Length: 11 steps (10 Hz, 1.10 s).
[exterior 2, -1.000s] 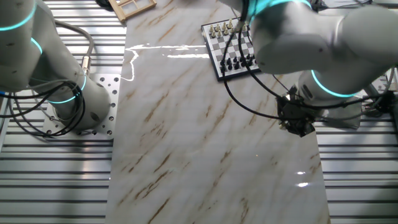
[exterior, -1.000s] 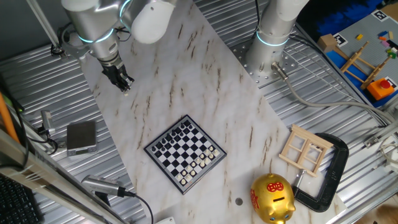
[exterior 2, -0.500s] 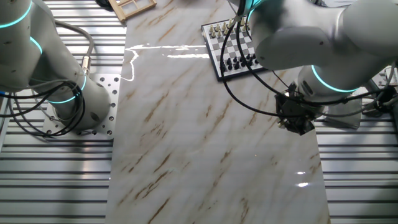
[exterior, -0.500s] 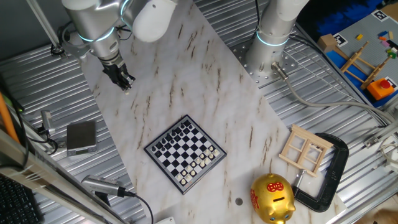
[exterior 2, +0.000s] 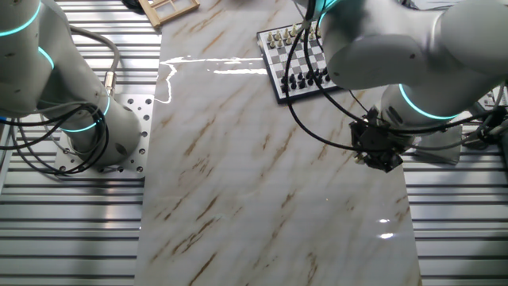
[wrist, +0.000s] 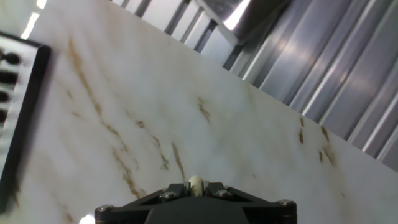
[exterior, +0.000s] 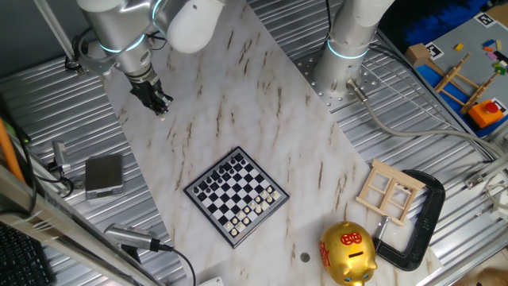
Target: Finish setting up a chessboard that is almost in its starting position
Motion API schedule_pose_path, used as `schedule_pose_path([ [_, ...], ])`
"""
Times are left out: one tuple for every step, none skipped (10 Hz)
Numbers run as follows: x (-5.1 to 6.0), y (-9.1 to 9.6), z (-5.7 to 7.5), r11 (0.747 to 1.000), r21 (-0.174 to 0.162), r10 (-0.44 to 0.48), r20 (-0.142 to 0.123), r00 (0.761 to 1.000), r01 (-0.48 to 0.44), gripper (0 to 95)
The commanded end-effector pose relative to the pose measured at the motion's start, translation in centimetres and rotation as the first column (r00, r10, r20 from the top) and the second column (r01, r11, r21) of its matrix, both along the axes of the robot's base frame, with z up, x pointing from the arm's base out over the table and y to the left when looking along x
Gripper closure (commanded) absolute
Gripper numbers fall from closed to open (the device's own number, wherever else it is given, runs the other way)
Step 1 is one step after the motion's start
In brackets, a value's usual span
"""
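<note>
the gripper (exterior: 160, 108) hangs low over the marble slab's (exterior: 238, 103) far left edge, its fingers pinched on a small cream piece (wrist: 195, 183). the chessboard (exterior: 236, 196) lies well apart, nearer, mid-slab.

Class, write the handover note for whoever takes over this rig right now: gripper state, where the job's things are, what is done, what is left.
Gripper: near the marble table's edge, well away from the chessboard, shut on a small cream piece whose tip shows between the fingertips in the hand view.
Chessboard: flat on the table, beside the golden piggy bank; black and cream rows stand along opposite sides.
Done: the stray piece is picked up.
Left: carry it to the board and set it on its empty square. Which square cannot be made out from here.
</note>
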<state>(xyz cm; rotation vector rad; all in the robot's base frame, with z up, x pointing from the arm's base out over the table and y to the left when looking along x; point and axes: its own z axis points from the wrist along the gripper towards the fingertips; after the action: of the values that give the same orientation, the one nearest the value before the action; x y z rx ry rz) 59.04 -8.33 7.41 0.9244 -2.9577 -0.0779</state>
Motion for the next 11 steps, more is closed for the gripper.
schedule_pose_path([
  [0.0, 0.1, 0.1, 0.999, 0.006, 0.033, -0.002, 0.999, -0.033, 95.0],
  [0.0, 0.2, 0.1, 1.0, 0.008, 0.019, 0.004, 1.0, -0.019, 95.0],
  [0.1, 0.8, 0.3, 1.0, 0.012, 0.012, 0.007, 1.0, -0.012, 95.0],
  [0.2, 1.6, 0.3, 1.0, 0.012, 0.005, 0.007, 1.0, -0.005, 95.0],
  [0.3, 3.4, 0.3, 1.0, 0.009, -0.023, 0.005, 1.0, 0.023, 95.0],
  [0.1, 5.8, 0.5, 0.998, 0.004, -0.057, 0.004, 0.998, 0.057, 95.0],
  [0.0, 6.7, 0.6, 0.998, 0.003, -0.068, 0.004, 0.998, 0.068, 95.0],
  [-0.3, 9.7, 1.3, 0.994, -0.003, -0.109, 0.0, 0.994, 0.109, 95.0],
  [-0.3, 10.3, 1.4, 0.993, -0.008, -0.117, -0.002, 0.993, 0.117, 95.0],
  [-0.5, 12.6, 2.0, 0.989, -0.025, -0.143, -0.003, 0.99, 0.143, 95.0],
  [-0.6, 13.0, 2.2, 0.989, -0.027, -0.145, -0.003, 0.989, 0.145, 95.0],
])
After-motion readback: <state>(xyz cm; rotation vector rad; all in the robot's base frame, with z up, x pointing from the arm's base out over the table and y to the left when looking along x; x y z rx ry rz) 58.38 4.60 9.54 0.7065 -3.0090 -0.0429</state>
